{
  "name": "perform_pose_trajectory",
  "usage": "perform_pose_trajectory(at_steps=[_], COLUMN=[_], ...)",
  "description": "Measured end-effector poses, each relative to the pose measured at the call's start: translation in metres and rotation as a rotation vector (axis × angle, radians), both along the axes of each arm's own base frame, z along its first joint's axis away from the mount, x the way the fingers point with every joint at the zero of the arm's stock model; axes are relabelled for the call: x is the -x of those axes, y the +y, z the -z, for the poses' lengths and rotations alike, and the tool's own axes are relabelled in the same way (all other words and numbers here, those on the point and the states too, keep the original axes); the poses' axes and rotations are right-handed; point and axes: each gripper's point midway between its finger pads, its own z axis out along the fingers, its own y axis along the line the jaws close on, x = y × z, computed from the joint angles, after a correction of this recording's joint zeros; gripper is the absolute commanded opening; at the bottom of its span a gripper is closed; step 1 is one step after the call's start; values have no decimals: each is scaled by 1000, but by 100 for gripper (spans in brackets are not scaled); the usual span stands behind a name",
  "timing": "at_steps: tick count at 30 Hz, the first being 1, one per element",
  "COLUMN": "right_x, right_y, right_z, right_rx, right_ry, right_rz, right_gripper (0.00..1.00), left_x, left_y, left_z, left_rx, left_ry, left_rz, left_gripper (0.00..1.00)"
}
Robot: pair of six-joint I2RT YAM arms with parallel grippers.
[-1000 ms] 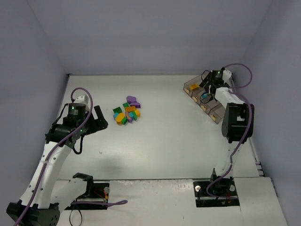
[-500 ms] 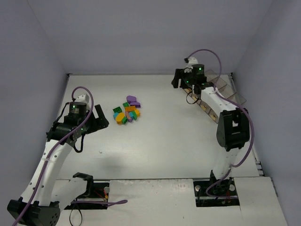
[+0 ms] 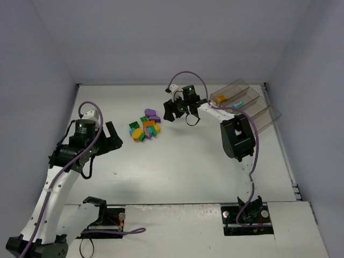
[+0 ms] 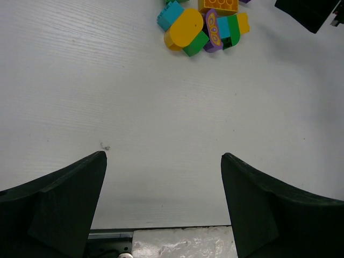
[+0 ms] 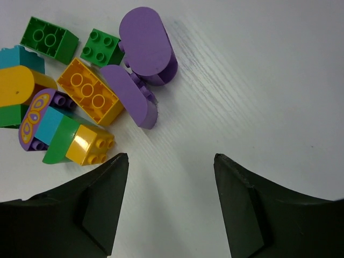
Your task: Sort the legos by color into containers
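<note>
The legos (image 3: pixel 145 124) lie in a tight pile left of the table's middle: two purple rounded bricks (image 5: pixel 146 49), an orange one (image 5: pixel 91 97), green ones (image 5: pixel 48 40), yellow (image 5: pixel 91 142) and teal (image 5: pixel 51 121). My right gripper (image 3: pixel 168 112) (image 5: pixel 171 156) hovers open just right of the pile, with only bare table between its fingers. Left of the pile, my left gripper (image 3: pixel 115 136) (image 4: pixel 163 156) is open and empty, and the legos (image 4: pixel 201 24) show at the top of its view. The containers (image 3: pixel 252 110) stand at the back right, holding an orange brick (image 3: pixel 222 99) and a teal brick (image 3: pixel 239 102).
Grey walls close the table on three sides. The right arm's elbow (image 3: pixel 236 137) stands in front of the containers. The right gripper's black body (image 4: pixel 312 13) shows in the left wrist view's top right corner. A small speck (image 4: pixel 104 146) marks the table.
The right arm has swung left from over the containers to the right side of the lego pile, its jaws narrowing a little. The left arm has barely moved.
</note>
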Motion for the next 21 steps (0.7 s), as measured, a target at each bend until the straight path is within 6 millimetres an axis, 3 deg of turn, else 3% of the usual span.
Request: perform_pose_trajectory(at_steps=[2, 4, 12, 21], right_x=[2, 3, 2, -4], right_y=[7, 12, 38, 54], right_z=[12, 21, 34, 49], right_rx=[18, 31, 60, 77], right_ry=[1, 0, -59, -99], right_rz=[-30, -53, -140, -197], right_gripper=[49, 47, 56, 55], left_x=[3, 6, 12, 15], left_y=[1, 2, 5, 6], left_z=[-1, -1, 0, 3], left_rx=[0, -1, -10, -17], left_ry=[-1, -1, 8, 25], left_rz=[0, -1, -8, -12], left_gripper=[81, 81, 81, 81])
